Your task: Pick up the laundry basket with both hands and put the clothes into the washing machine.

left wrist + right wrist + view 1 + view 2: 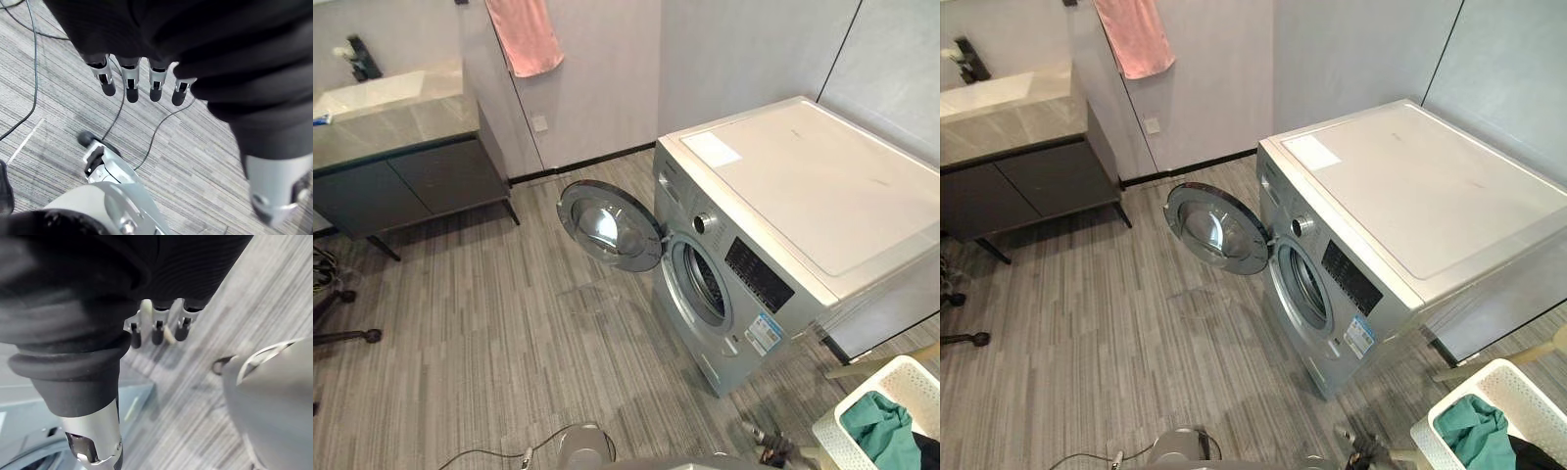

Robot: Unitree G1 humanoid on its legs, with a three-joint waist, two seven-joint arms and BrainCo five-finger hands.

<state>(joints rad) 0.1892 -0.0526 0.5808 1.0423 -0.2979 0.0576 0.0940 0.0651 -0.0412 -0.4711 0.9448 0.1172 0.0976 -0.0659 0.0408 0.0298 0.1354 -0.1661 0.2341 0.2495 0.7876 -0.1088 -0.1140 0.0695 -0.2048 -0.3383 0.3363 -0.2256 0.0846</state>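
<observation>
**Colleague:** Where's the basket on your screen?

**Operator:** From the head camera I see the white laundry basket at the lower right, just past the near right corner of the washing machine. I think it's sitting on a wooden chair, but the edge of the view cuts it off, so I can't be sure. There's a teal garment inside, with something dark beside it.

**Colleague:** Is either hand on it?

**Operator:** No. On the left wrist camera, the left robot hand hangs above the striped floor with its fingers straight and loose, holding nothing. The right robot hand looks the same on its own camera: relaxed fingers and nothing between them and the thumb.

**Colleague:** And the machine?

**Operator:** Its round door is swung wide to the left, and I can see the drum opening. Well to the left there's a dark sink cabinet against the wall, with a pink towel hanging above it.
</observation>
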